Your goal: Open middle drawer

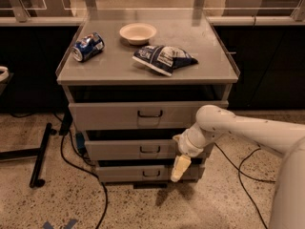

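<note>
The middle drawer is the grey front panel between a taller top drawer and a narrower bottom drawer. Its small dark loop handle sits at the centre. My gripper hangs pointing down from the white arm. It is in front of the cabinet's right side, at the lower right end of the middle drawer's front and to the right of the handle. It holds nothing that I can see.
On the cabinet top lie a blue can on its side, a white bowl and a dark chip bag. Black cables run on the floor at the left, beside a black stand leg. Another cable lies at the right.
</note>
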You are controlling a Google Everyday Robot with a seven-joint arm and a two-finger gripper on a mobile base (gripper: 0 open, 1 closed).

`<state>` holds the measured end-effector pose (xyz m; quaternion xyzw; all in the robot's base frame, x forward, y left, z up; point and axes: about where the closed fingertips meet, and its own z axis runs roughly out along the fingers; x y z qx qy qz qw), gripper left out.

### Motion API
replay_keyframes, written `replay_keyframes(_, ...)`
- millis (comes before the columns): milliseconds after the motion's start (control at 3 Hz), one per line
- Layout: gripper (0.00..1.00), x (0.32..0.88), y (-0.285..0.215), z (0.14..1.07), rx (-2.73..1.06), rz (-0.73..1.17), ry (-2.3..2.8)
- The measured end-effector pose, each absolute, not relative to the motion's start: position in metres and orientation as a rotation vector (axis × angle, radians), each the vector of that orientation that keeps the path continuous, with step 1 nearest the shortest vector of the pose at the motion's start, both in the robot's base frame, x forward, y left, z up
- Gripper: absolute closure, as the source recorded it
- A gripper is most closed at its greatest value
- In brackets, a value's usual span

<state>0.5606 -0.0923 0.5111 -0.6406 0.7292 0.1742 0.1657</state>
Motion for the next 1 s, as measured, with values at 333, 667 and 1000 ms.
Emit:
replay_keyframes(333, 0.0, 0.581, -0.101, 0.491, -1.766, 0.468, 2.093)
replay_keyframes(667, 0.0, 0.597, -0.105, 0.484, -1.713, 0.399, 2.101)
replay_keyframes(1000, 0.0, 0.609, -0.107, 0.473, -1.69, 0.353, 2.121)
